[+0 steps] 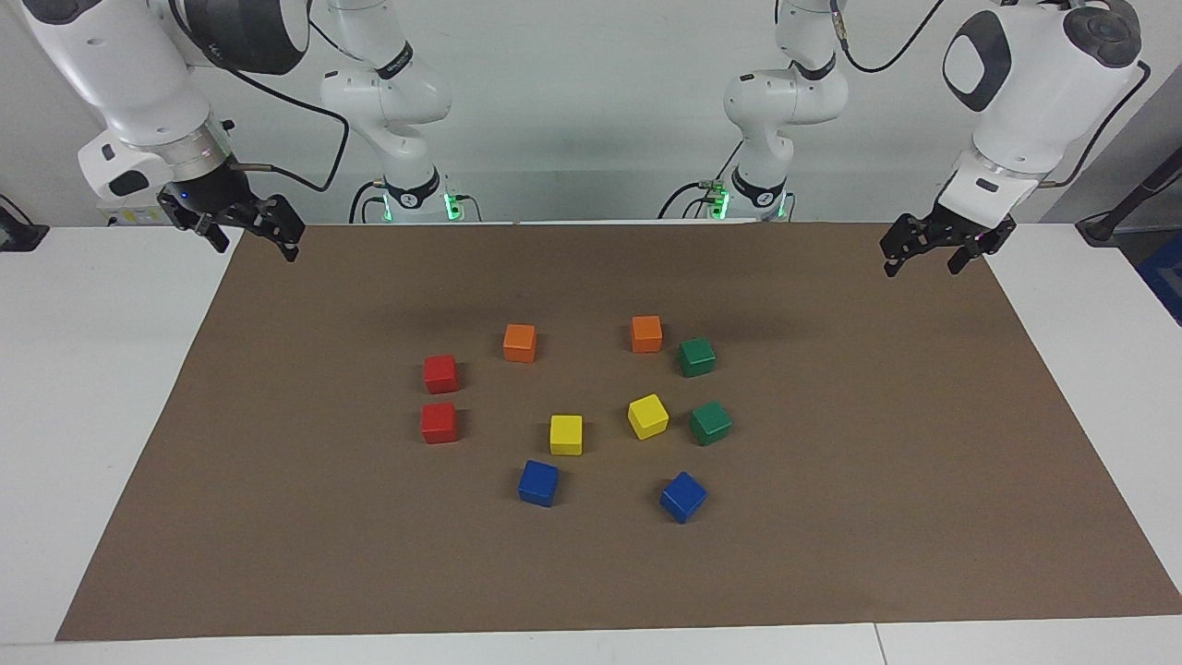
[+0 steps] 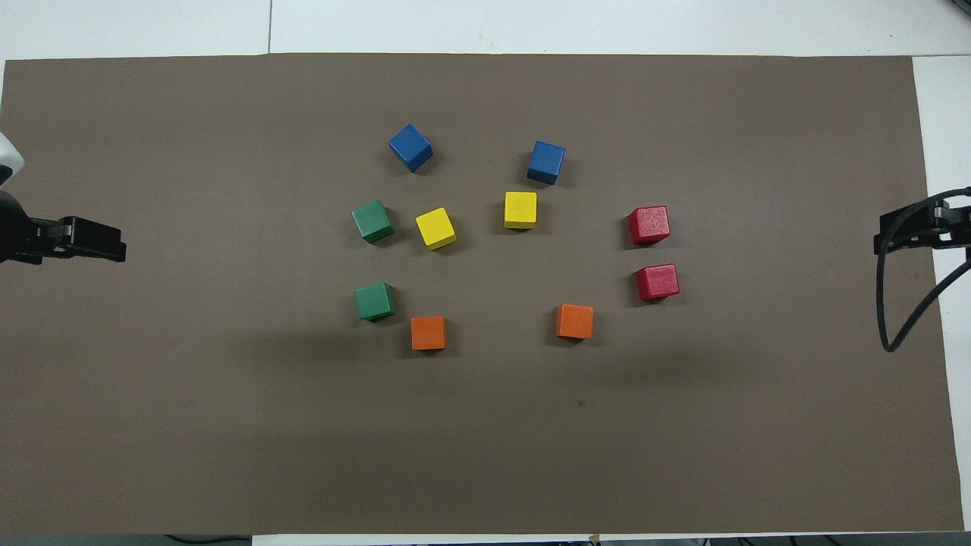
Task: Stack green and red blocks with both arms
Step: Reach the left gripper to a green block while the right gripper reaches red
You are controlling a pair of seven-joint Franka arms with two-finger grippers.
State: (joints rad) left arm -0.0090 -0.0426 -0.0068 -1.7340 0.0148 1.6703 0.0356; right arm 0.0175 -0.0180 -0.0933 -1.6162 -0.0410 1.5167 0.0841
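Two dark green blocks sit on the brown mat toward the left arm's end, one [image 1: 697, 356] [image 2: 375, 300] nearer the robots than the other [image 1: 710, 422] [image 2: 372, 221]. Two red blocks lie toward the right arm's end, one [image 1: 440, 373] [image 2: 657, 281] nearer the robots than its twin [image 1: 439, 422] [image 2: 649, 224]. All of them rest apart, none stacked. My left gripper [image 1: 922, 268] [image 2: 114, 246] hangs open and empty over the mat's edge at its own end. My right gripper [image 1: 258, 247] [image 2: 884, 241] hangs open and empty over the mat's edge at the right arm's end.
Between the green and red pairs lie two orange cubes [image 1: 520, 343] [image 1: 646, 333] nearest the robots, two yellow cubes [image 1: 566, 434] [image 1: 647, 416], and two blue cubes [image 1: 538, 483] [image 1: 682, 496] farthest out. The brown mat [image 1: 877, 517] covers most of the white table.
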